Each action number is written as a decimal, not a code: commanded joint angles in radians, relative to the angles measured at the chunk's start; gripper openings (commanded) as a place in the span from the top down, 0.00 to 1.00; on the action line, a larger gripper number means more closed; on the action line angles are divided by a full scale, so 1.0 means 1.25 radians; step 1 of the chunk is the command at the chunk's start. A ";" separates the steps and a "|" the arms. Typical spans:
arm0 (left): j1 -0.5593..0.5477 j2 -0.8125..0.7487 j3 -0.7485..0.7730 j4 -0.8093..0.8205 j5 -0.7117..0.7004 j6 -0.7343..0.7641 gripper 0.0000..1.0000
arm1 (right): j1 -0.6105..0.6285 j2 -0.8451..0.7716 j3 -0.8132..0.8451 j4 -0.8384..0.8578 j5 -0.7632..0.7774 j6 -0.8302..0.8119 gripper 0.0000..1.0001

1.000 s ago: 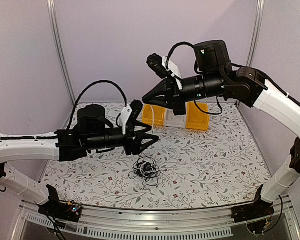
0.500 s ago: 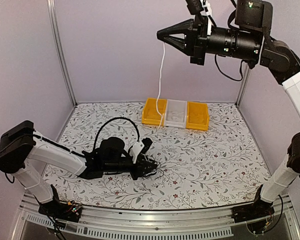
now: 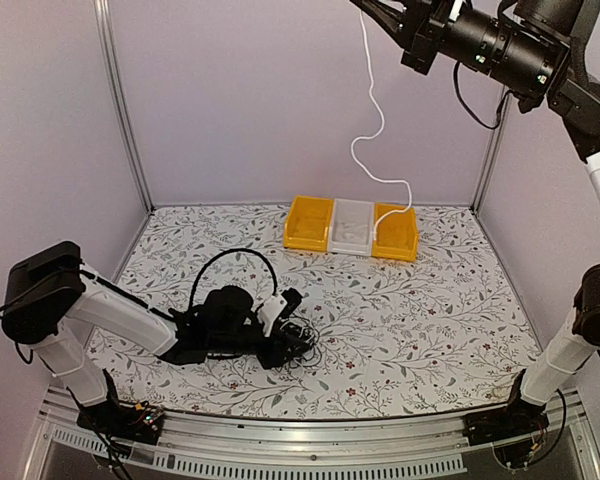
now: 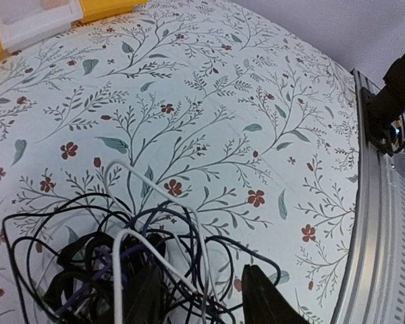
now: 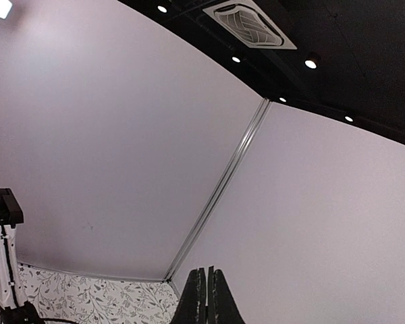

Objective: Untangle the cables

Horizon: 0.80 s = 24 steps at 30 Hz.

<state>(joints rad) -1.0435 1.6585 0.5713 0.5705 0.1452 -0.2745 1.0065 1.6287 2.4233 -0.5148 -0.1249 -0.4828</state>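
Right gripper (image 5: 206,283) pinched shut, raised high; white cable (image 3: 365,150) dangling, tail at right yellow bin (image 3: 398,238), far edge of table (image 3: 450,330). Left gripper (image 3: 298,345) astride clump (image 4: 88,263) near front edge; cannot tell if gripping. Risks: 1) tugging clump tightens knot; 2) tail snags bin.

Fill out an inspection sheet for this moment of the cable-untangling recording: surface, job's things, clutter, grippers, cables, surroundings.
Surface: floral table cover, lying flat.
Job's things: clump of black cables with white strands through it, front left of centre; one white cable hangs from high up down to the bins.
Clutter: three bins side by side at the back, yellow, clear, yellow.
Grippers: left gripper down at the clump, grip cannot be told; right gripper high overhead, shut on the white cable's top end.
Cables: black loop arching over the left arm, no snag seen.
Surroundings: lilac walls, metal corner posts.
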 commanded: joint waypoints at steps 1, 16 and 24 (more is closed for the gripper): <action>-0.015 -0.094 0.057 -0.071 -0.060 -0.008 0.51 | -0.008 -0.033 -0.104 0.015 0.044 -0.034 1.00; -0.020 -0.307 0.141 -0.323 -0.189 -0.079 0.36 | -0.141 -0.085 -0.391 0.078 0.028 0.020 1.00; -0.021 -0.342 0.158 -0.375 -0.240 -0.102 0.36 | -0.280 -0.058 -0.466 0.132 0.007 0.047 1.00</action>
<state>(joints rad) -1.0557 1.2476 0.7383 0.1619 -0.1066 -0.3759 0.7216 1.5547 1.8626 -0.4248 -0.1108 -0.4541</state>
